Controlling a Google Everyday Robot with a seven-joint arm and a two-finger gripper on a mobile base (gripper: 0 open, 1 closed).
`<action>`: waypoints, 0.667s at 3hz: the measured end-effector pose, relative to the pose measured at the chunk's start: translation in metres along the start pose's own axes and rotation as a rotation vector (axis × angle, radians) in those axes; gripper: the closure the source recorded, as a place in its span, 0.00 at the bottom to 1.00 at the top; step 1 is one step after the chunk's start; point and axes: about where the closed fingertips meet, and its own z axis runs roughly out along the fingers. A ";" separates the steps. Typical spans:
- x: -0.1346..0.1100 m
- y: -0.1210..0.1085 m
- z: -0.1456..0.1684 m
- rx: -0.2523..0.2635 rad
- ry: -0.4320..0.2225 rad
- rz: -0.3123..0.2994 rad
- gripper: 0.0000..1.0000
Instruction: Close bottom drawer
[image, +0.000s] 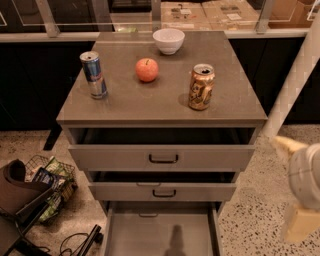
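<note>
The bottom drawer (160, 234) of the grey cabinet (165, 102) is pulled far out. Its plain grey inside shows at the frame's lower edge, and its front is cut off below the frame. Above it, the middle drawer (162, 191) and the top drawer (162, 158) stand slightly out, each with a dark bar handle. My gripper (295, 185) is at the right edge, beside the cabinet at drawer height and apart from it. Its two cream fingers (299, 226) are spread wide and hold nothing.
On the cabinet top stand a blue can (93, 75), an apple (147, 69), a gold can (201, 87) and a white bowl (168, 40). A wire basket with packets (50, 185) and dark gear (20, 200) lie on the floor at the left. A white post (295, 80) rises at the right.
</note>
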 end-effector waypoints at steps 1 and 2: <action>-0.001 0.049 0.047 -0.054 0.044 -0.040 0.00; -0.002 0.048 0.046 -0.052 0.043 -0.039 0.00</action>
